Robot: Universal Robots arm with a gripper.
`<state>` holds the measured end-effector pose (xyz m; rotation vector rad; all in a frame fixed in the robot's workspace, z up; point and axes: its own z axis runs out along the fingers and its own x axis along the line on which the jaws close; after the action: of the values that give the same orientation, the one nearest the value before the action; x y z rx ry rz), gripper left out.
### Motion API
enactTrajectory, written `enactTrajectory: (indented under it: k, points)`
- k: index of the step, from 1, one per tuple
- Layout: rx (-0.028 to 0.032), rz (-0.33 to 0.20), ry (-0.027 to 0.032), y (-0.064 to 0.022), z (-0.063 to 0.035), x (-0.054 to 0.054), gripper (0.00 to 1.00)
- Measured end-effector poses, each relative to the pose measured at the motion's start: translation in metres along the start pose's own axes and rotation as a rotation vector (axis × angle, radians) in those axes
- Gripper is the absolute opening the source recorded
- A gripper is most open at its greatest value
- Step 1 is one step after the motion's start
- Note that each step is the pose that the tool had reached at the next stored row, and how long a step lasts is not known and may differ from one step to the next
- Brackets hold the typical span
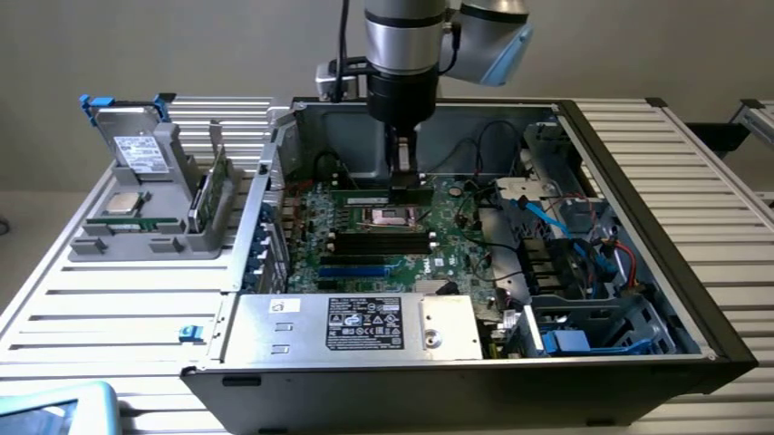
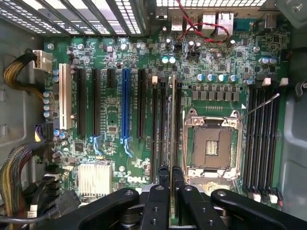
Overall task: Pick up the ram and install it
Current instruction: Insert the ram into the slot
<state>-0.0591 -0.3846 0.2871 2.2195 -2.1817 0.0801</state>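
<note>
At the exterior view's left, a gray holder (image 1: 91, 246) sits on the table, well apart from the work. Inside the open computer case (image 1: 659, 227), the gripper (image 2: 171, 184) is closed narrowly on the ram (image 2: 172, 120). It holds the ram over the black slots (image 2: 156, 124) just beside the processor socket (image 2: 211, 146). Whether the ram touches a slot, I cannot tell.

Doing this well likely means keeping the ram level, lined up over one slot, and pressing straight down so both ends seat evenly. It stands on edge, its long axis parallel to the slots.
</note>
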Motion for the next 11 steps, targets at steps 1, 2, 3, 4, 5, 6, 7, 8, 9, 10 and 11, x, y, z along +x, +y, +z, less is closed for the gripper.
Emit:
enactTrajectory:
  k: [1,2,3,4,5,6,7,8,9,10,11]
  points:
    - [0.0000,0.000,0.0026,-0.0002,0.0011,0.0002,0.14]
    - [-0.0001,0.000,0.0053,-0.0003,0.0019,0.0005,0.14]
    - [-0.0001,0.000,0.0080,-0.0004,0.0027,0.0007,0.14]
    - [-0.0002,0.000,0.0114,-0.0006,0.0034,0.0009,0.14]
    - [-0.0003,0.000,0.0151,-0.0009,0.0042,0.0010,0.14]
    - [-0.0004,0.000,0.0188,-0.0013,0.0050,0.0010,0.14]
    - [-0.0003,0.000,0.0222,-0.0016,0.0058,0.0010,0.14]
    - [-0.0004,0.000,0.0257,-0.0020,0.0066,0.0011,0.14]
    - [-0.0005,0.000,0.0294,-0.0025,0.0075,0.0011,0.14]
    - [-0.0006,0.000,0.0311,-0.0028,0.0087,0.0011,0.14]
    - [0.0002,0.000,0.0311,-0.0028,0.0105,0.0015,0.14]
